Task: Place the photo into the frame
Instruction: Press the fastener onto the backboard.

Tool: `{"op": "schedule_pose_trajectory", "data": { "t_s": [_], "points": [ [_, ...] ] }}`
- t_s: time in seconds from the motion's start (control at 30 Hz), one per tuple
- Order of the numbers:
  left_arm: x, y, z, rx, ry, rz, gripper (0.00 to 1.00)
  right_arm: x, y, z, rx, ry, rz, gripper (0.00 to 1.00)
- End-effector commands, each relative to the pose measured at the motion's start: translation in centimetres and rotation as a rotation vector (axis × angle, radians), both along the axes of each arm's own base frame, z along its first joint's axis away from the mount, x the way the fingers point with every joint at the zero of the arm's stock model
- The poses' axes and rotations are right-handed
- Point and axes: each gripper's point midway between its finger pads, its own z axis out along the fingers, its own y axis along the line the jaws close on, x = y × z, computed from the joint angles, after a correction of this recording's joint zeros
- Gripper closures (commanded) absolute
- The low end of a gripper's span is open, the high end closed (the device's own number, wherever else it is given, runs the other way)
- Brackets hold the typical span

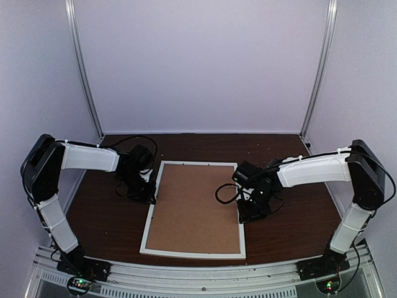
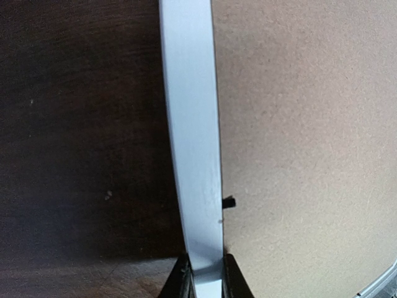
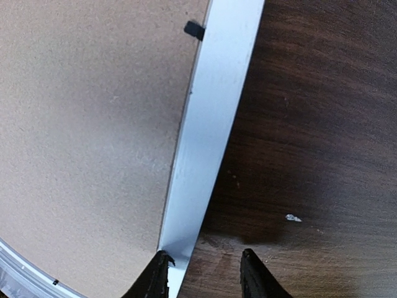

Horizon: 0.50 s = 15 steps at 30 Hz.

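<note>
- Top external: the frame (image 1: 192,253) lies flat, back up, mid-counter (image 1: 105,217) between the two arms. A brown backing board (image 1: 195,208) fills its opening.
- No sign of the photo in any view. It could be under the board; cannot tell.
- Left hand (image 2: 205,273): clamped on the frame's left rail, one finger on each side.
- Right hand (image 3: 203,273): fingers apart at the right rail, inner finger at the rail's edge, outer one over bare counter. Not gripping.
- Small black tab (image 2: 228,202) sticks out over the board by the left rail. A similar one shows by the right rail.
- Judgement: if the photo sits under the board, the task is nearly done, leaving tab check and release. If not, the board must come out first.
</note>
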Motion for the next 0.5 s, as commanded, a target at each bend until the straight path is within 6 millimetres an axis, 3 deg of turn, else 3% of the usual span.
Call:
{"op": "schedule_pose_trajectory", "data": {
  "t_s": [0.0, 0.47],
  "points": [
    [-1.75, -0.6, -1.17, -0.001, 0.044, -0.045, 1.0, 0.31, 0.03, -0.61, -0.024, -0.011, 0.004, 0.6],
    [-2.02, -0.36, -1.31, 0.004, 0.049, -0.044, 1.0, -0.31, 0.4, -0.81, -0.044, -0.007, 0.024, 0.6]
  ]
}}
